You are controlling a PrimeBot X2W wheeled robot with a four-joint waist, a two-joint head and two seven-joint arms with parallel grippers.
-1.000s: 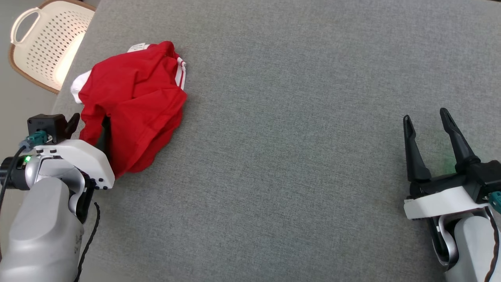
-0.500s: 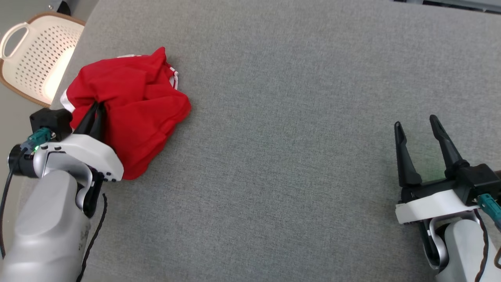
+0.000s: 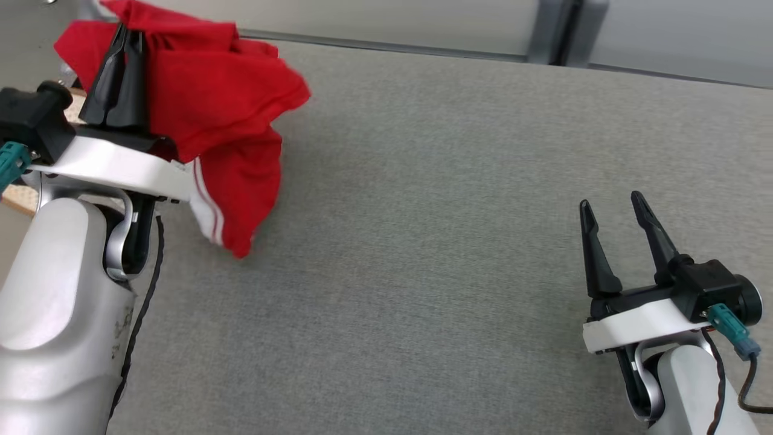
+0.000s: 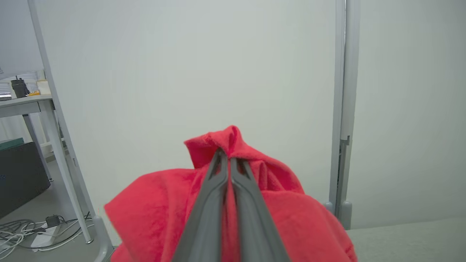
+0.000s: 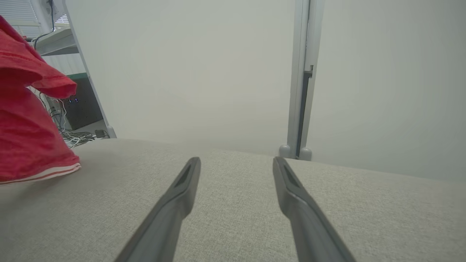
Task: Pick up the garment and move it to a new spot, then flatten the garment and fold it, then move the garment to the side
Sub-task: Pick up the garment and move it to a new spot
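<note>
The garment (image 3: 223, 103) is red with white stripes along one edge. It hangs bunched in the air at the upper left of the head view, its lowest corner dangling just above the grey table (image 3: 435, 241). My left gripper (image 3: 128, 30) is shut on a fold near its top, and in the left wrist view the red garment (image 4: 153, 214) drapes around the closed left gripper (image 4: 228, 154). My right gripper (image 3: 610, 202) stands open low at the right, nothing between its fingers. From the right wrist view the garment (image 5: 25, 120) hangs at the far left, well apart from the open right gripper (image 5: 236, 160).
A pale wall with a grey upright post (image 3: 546, 30) runs behind the table's far edge. A strip of the perforated basket (image 3: 18, 196) peeks out behind my left arm. Off the table to the left stand a desk leg (image 4: 62, 153) and floor cables (image 4: 22, 233).
My left gripper closed on the garment and lifted it off the table, up and away. The head camera tilted up, so the far wall now shows. The right gripper stayed open.
</note>
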